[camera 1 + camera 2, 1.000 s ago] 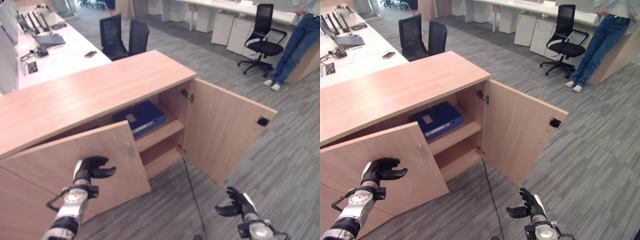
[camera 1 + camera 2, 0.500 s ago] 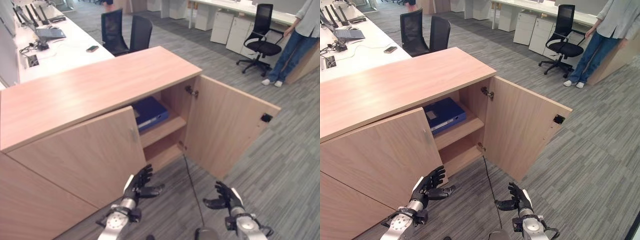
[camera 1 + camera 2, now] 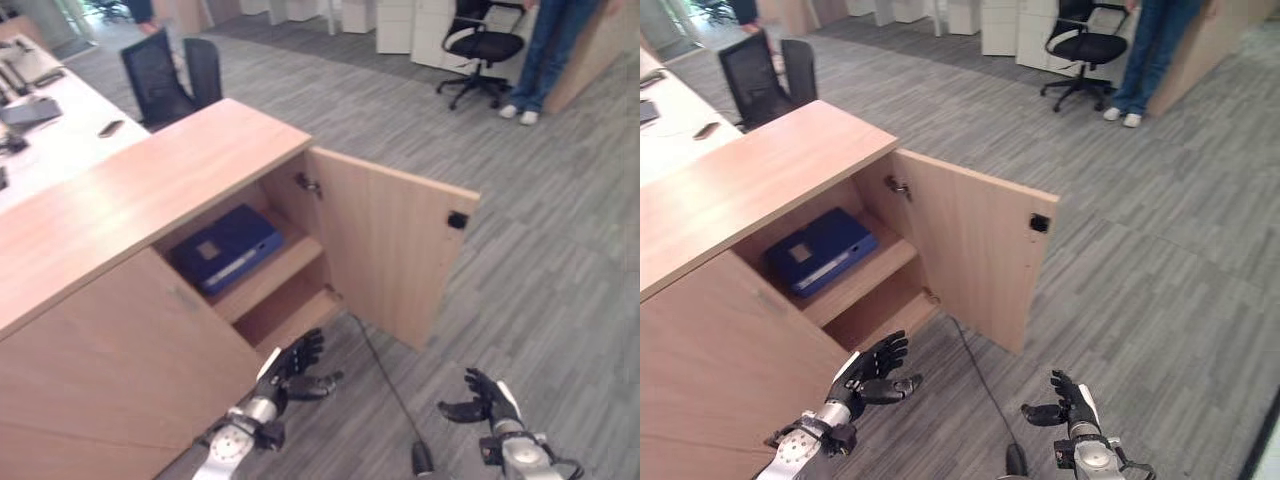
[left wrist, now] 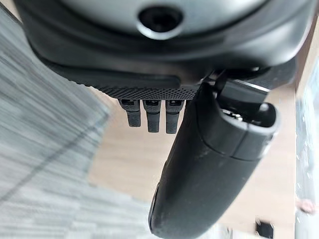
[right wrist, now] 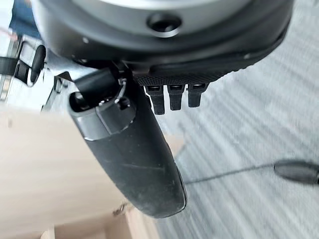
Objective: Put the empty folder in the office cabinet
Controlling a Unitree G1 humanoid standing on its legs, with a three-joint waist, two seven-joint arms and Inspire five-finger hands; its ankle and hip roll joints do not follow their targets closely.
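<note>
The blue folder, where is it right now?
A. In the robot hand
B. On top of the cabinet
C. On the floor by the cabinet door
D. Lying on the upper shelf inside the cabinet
D: the blue folder lies flat on the upper shelf inside the cabinet, behind the open door.

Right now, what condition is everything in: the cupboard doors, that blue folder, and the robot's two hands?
Right cabinet door: swung wide open.
Left cabinet door: closed or almost closed.
Blue folder: lying flat on the upper shelf.
Left hand: open, empty.
Right hand: open, empty.
</note>
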